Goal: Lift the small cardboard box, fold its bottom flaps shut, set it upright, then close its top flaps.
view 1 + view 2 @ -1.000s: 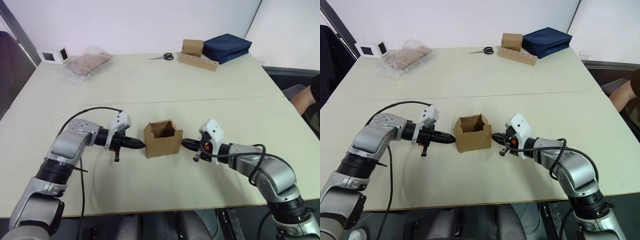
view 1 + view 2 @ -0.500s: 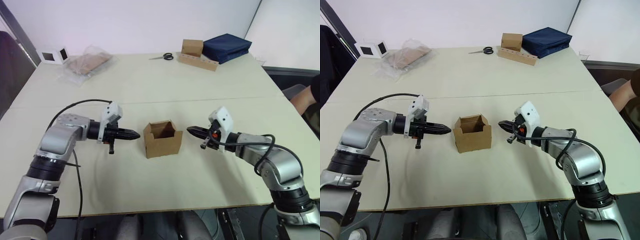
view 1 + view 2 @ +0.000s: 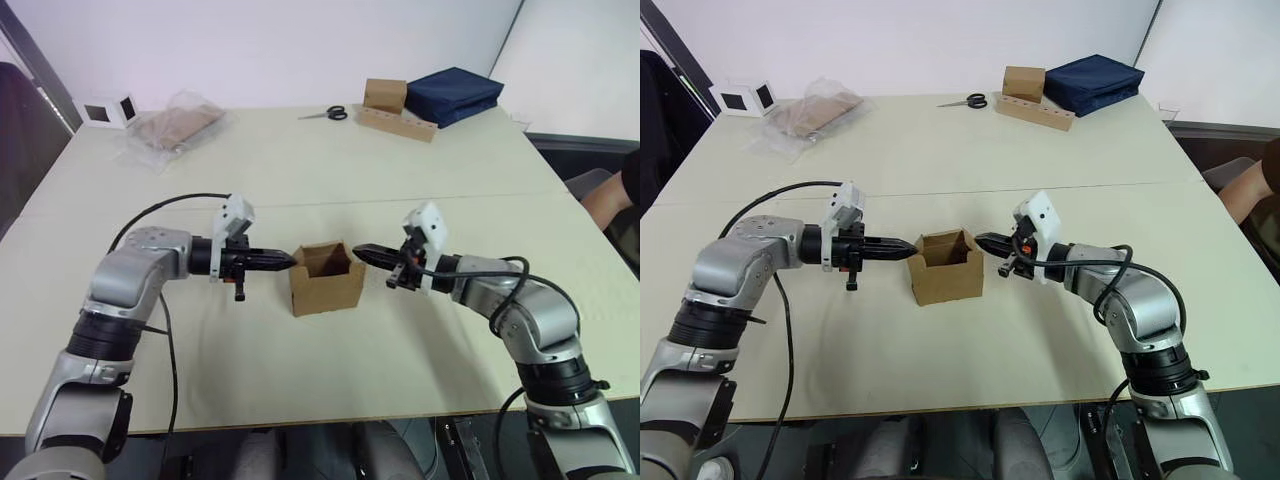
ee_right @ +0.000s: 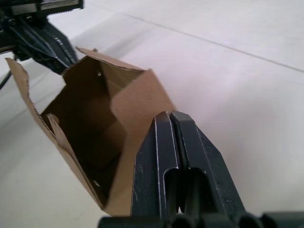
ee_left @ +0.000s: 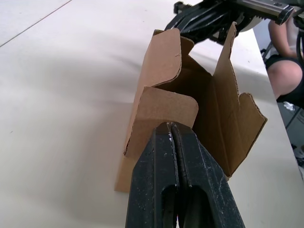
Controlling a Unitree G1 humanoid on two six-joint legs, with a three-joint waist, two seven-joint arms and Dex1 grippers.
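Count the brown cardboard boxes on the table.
2. The small cardboard box stands open-topped at the near centre between the two claws; a squarer brown box sits at the far edge beside the scissors. The clear bag's cardboard contents aren't counted.

Right gripper (image 4: 173, 116) up close: its two black fingers (image 4: 156, 156) are pressed together, no gap between them, tips right at the near flap of the small cardboard box (image 4: 90, 142). The box stands open on the pale desk (image 4: 228, 71), top flaps (image 4: 137, 102) raised, dark interior showing. Across the opening, on the far side of the box, the left gripper (image 4: 57, 52) points in at the opposite flap, black fingers and cabling visible behind the cardboard edge.
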